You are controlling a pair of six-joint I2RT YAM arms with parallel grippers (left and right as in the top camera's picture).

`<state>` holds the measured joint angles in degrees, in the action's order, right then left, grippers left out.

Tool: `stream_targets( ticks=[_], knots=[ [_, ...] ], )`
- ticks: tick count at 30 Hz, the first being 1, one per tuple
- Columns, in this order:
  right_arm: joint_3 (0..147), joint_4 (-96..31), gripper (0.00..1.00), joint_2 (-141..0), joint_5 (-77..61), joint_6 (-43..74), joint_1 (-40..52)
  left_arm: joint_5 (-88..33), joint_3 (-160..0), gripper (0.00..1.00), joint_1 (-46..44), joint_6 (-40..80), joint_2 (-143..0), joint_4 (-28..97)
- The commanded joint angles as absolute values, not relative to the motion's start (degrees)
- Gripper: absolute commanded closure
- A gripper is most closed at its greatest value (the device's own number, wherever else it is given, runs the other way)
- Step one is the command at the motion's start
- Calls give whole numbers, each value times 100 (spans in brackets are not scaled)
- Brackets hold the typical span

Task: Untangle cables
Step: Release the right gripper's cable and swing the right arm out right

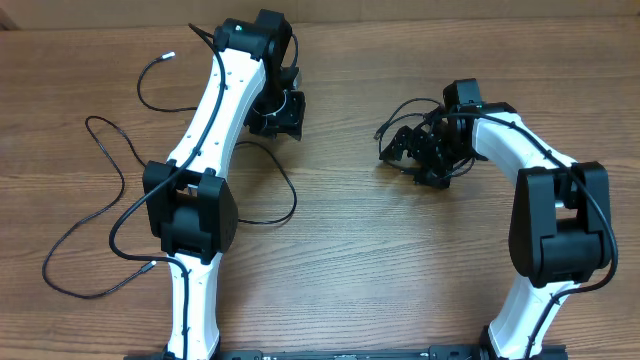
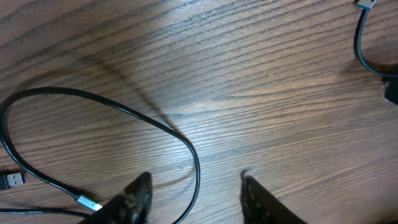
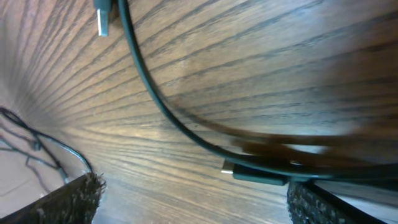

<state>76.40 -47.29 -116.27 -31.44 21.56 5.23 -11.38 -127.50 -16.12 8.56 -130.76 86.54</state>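
Your left gripper (image 2: pixel 196 179) is released, fingers spread over the wooden table (image 2: pixel 267 74), with a black cable loop (image 2: pixel 93 98) lying well below them, unpinched. Most of the cables (image 1: pixel 294 195) sprawl in loose loops around your left arm (image 1: pixel 215 110). Your right gripper (image 3: pixel 193 186) is wide open too, grasping nothing, with a cable (image 3: pixel 155 102) and a dark plug (image 3: pixel 258 175) lying on the wood between its fingers.
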Motion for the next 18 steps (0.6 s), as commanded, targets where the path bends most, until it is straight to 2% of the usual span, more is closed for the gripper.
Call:
stream_targets(
  ticks=[1,5,11,16,17,18],
  knots=[
    [7609,-4890,6,-11876,-3664,1758,443,-1146,-12785,56,-1649,733,-13082,8628],
    [7968,-5210,6,-11605,-4141,1494,193,-1216,-12785,51,-1723,399,-13082,8626],
    [8394,-5601,2,-11242,-4123,1494,-539,-1474,-12785,33,-2010,-261,-13082,8460],
    [8403,-5787,0,-11214,-3927,1494,-1420,-1505,-12785,28,-2416,-642,-13082,8099],
    [8403,-5843,0,-11214,-3787,1494,-1645,-1507,-12785,25,-2517,-642,-13082,7959],
    [8403,-5872,0,-11214,-3677,1494,-1833,-1507,-12785,10,-2609,-639,-13082,7841]
  ],
)
